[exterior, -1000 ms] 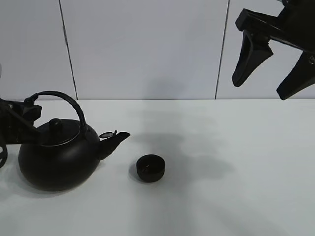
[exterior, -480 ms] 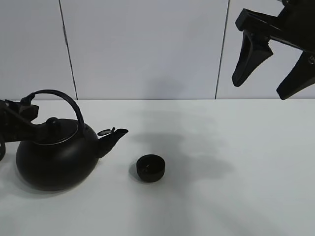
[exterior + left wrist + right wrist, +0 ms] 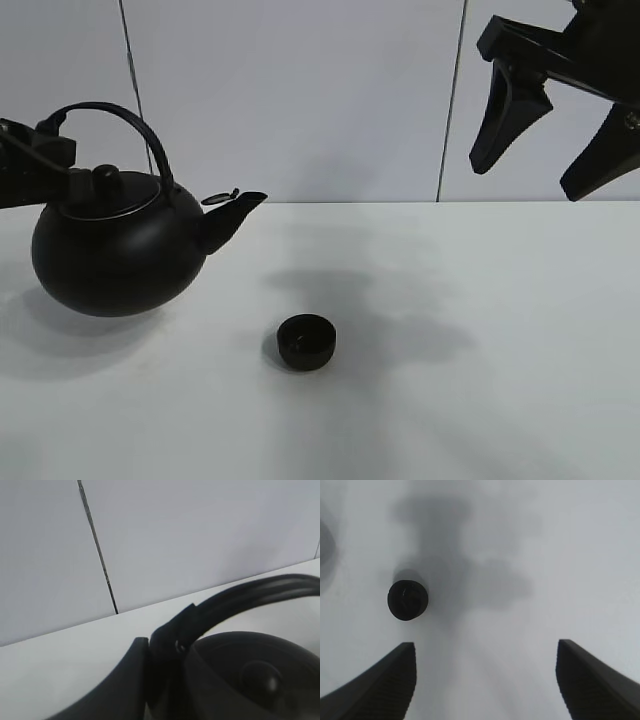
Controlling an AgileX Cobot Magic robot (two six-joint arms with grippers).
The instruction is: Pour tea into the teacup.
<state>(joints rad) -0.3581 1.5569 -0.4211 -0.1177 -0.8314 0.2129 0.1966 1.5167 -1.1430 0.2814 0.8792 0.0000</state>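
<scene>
Kettle (image 3: 110,255) hangs level above the worktop (image 3: 480,390), spout pointing right; teacup (image 3: 306,341) stands apart in open room. Left pincer (image 3: 62,165) pinches the handle; right pincer (image 3: 525,180) is spread, high.

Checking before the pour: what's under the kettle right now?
Under the raised kettle: only bare table and its shadow. The teacup stands aside, not beneath. The kettle's underside is hidden.

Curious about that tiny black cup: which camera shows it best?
Exterior high: the teacup is sharp, rim and wall visible. Right wrist shows a blurry disc from above. Left wrist misses it, seeing the kettle instead.
</scene>
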